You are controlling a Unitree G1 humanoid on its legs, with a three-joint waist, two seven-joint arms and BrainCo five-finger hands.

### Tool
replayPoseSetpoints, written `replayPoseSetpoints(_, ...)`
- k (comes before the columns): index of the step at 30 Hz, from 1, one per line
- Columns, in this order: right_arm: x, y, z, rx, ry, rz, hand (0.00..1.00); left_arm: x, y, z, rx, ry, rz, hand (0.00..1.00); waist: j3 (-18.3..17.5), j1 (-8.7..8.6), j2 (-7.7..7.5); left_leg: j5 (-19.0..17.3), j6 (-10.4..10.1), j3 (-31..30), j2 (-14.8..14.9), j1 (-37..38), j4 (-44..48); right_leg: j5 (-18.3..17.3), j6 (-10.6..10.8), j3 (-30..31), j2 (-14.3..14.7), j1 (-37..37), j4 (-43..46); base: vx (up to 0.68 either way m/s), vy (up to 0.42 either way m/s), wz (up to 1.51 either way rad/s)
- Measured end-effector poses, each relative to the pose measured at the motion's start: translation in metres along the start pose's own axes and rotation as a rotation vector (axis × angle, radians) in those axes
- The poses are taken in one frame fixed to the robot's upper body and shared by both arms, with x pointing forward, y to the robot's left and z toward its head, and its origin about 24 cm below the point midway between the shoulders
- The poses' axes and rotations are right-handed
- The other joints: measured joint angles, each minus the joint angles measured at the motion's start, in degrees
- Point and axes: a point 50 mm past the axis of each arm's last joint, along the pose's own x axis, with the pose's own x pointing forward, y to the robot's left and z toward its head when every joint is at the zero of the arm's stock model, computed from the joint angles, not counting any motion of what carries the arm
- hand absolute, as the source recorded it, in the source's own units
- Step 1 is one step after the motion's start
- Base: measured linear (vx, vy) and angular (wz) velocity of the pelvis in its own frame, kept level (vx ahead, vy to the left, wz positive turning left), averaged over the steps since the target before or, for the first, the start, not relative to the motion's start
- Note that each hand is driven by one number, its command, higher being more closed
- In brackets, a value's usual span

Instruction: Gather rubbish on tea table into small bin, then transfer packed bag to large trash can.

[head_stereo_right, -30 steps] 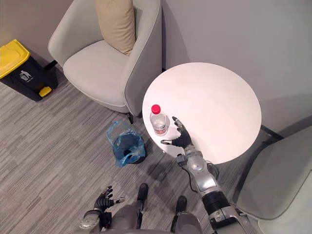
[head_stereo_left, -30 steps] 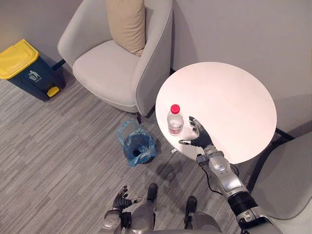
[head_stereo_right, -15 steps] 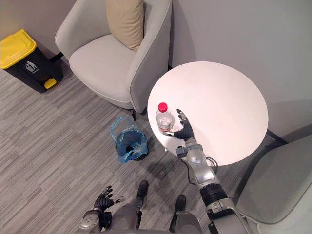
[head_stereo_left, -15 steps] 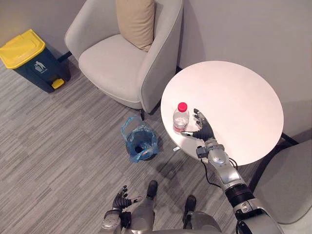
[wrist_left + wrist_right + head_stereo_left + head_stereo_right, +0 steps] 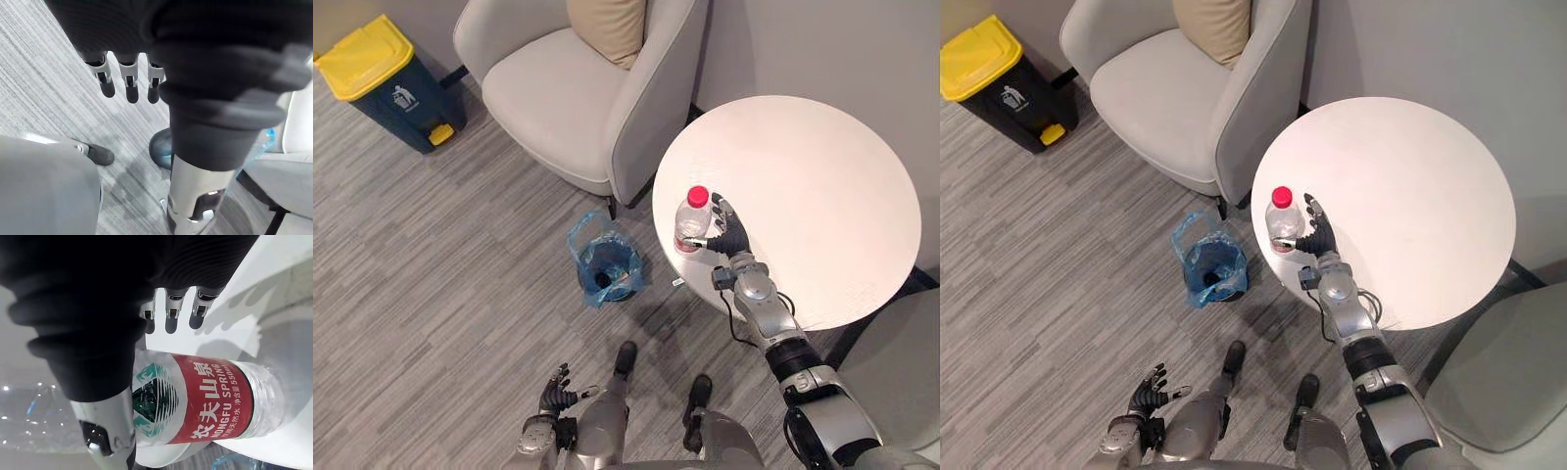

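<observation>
A: Where does the water bottle [image 5: 691,220] stand?

B: Upright on the round tea table [image 5: 822,196], red cap up, close to the rim at the table's nine o'clock. So its long axis is vertical.

A: And the right hand [image 5: 729,235]?

B: Just beside it. Seen from the head, the bottle lies at nine o'clock from the palm. In the right wrist view the labelled body sits between the thumb [image 5: 105,426] and the straight fingers [image 5: 170,318], which reach past it over the tabletop. I read the hand as released, bracketing the bottle and not yet clamped on it.

A: The left hand [image 5: 554,388]?

B: Low at the robot's side, fingers relaxed, holding nothing and well apart from the table. The right is plainly the nearer one.

A: Then the next move?

B: My judgement: close thumb and fingers round the body, lift it straight up, and carry it off the edge. The small bin [image 5: 605,269], lined with a blue bag, stands on the floor at eight o'clock from the bottle.

A: The large trash can [image 5: 386,83]?

B: Yellow-lidded, well off at ten o'clock from the bin.
</observation>
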Motion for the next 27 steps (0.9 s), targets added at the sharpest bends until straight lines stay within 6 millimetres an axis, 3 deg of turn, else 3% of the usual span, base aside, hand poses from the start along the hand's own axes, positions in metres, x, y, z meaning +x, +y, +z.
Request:
replayPoseSetpoints(1,0.002,0.003,0.000,-0.013,0.007,0.014,1.00,0.000,0.000,0.001,0.000,-0.003,-0.001,0.00,0.06,0.40,0.00,0.02,-0.01,-0.10,-0.03,-0.15,0.00,0.00,0.00,-0.10,-0.02,-0.11,0.00,-0.01,0.003,0.04)
replayPoseSetpoints(9,0.017,0.009,0.015,-0.057,-0.021,0.049,1.00,0.005,-0.003,0.011,0.002,-0.034,-0.007,0.00,2.37,1.25,-0.09,0.52,-0.52,-1.31,-0.01,-0.77,0.00,-0.02,-0.02,-1.21,0.09,-0.21,0.07,-0.02,-0.007,0.07)
replayPoseSetpoints(18,0.016,0.008,0.012,-0.045,0.001,0.047,1.00,0.006,-0.003,0.012,0.003,-0.036,-0.010,0.00,2.58,1.17,-0.13,0.51,-0.52,-1.25,0.02,-0.76,0.00,-0.02,-0.02,-1.12,0.10,-0.21,0.07,0.00,0.000,0.00)
replayPoseSetpoints(27,-0.033,0.002,0.015,0.078,-0.114,0.020,1.00,0.005,-0.003,0.010,0.004,-0.019,-0.008,0.00,2.08,0.40,-0.73,0.50,-0.53,-0.72,0.24,0.76,-0.05,-0.05,0.04,-0.73,-0.03,1.05,0.22,0.00,0.000,0.00)
